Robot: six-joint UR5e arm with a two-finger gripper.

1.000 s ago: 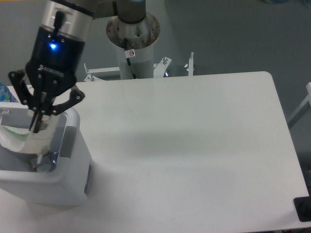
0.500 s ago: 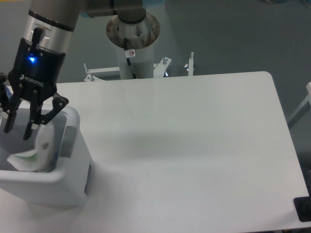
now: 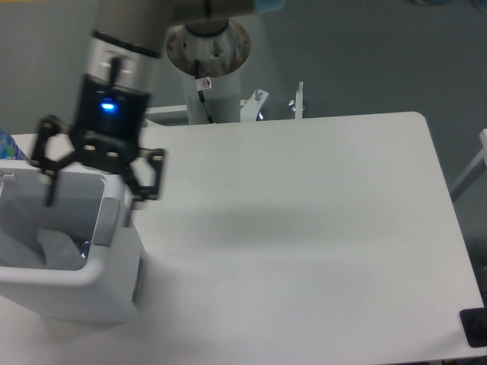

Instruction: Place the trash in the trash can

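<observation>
The trash can is the white boxy bin with a grey side panel at the table's left front. A pale crumpled paper packet lies loose inside it, by the right wall. My gripper hangs above the bin's back right corner. It is open wide with nothing between its fingers. One fingertip is over the bin's opening and the other is just outside its right wall. A blue patterned bit shows at the left edge behind the bin. I cannot tell whether it is the bottle.
The arm's base column stands behind the table's back edge, with metal brackets beside it. A dark object sits at the table's front right corner. The white table stretches right of the bin.
The gripper held the white packet above the bin, then opened and let it drop. It has since come down a little and shifted right, opening wider.
</observation>
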